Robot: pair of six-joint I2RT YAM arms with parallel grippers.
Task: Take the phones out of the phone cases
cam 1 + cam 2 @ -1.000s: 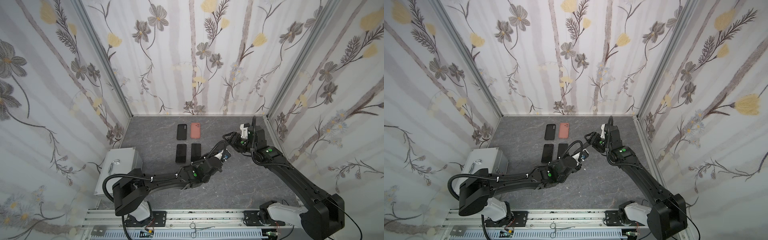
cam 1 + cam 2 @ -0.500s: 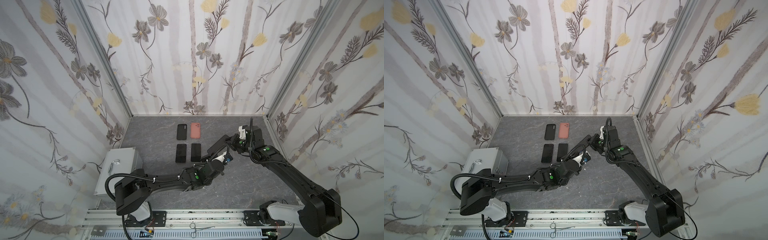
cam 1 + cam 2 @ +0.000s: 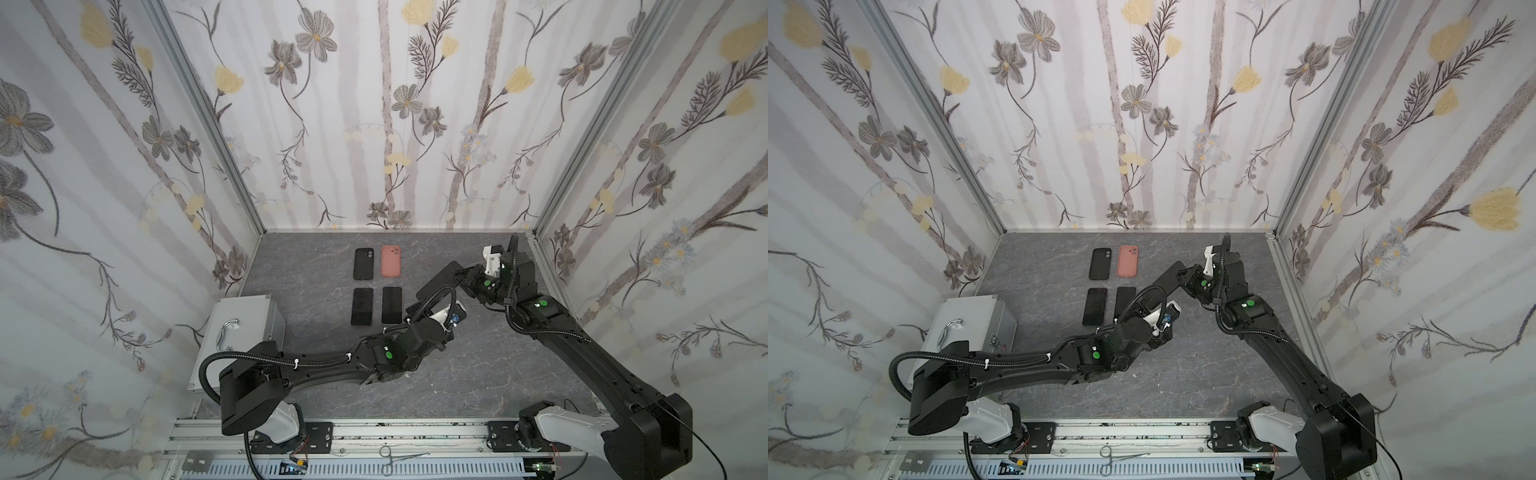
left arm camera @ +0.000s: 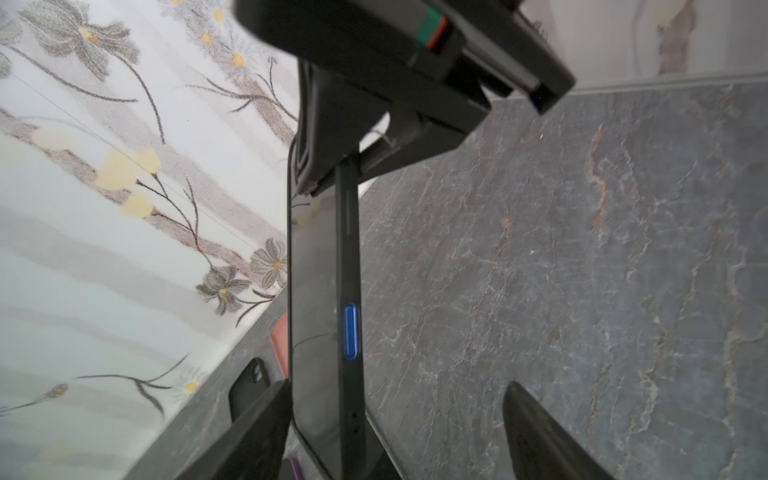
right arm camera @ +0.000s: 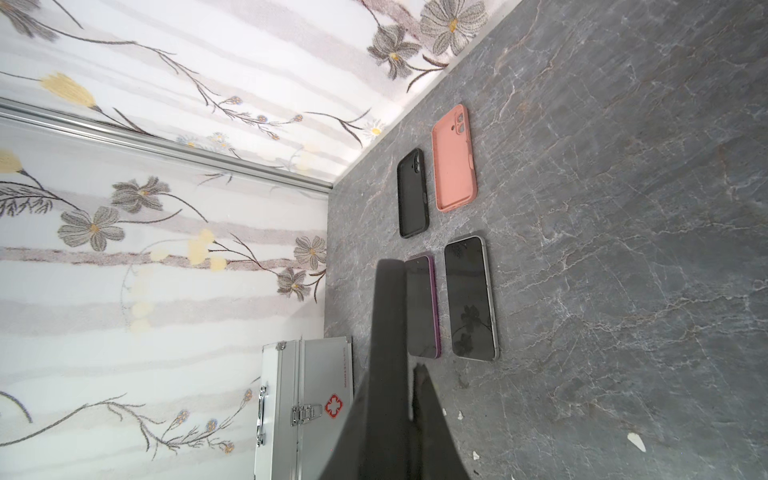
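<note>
You will find the phone (image 4: 314, 291) clear of the table (image 3: 478, 374), seated in its black phone case (image 4: 348, 249), with a blue side button showing through the case edge. The right gripper (image 4: 345, 170) is clamped on one end of it; in both top views the dark slab slants down from that gripper (image 3: 461, 275) toward the left arm. The left gripper (image 4: 399, 386) is released, its fingers (image 4: 536, 432) spread wide with the phone's free end between them. The screen face lies just beside one finger, and you cannot tell from these views whether it touches; the other finger stands well apart. To the left of the held phone, note four items flat on the table in two rows: a black case (image 3: 364, 264) beside a pink case (image 3: 391, 261) nearer the back wall, and two bare phones (image 3: 362, 306) (image 3: 392, 305) in front of them. A silver box (image 3: 237, 332) with a handle sits at the left edge of the table.
</note>
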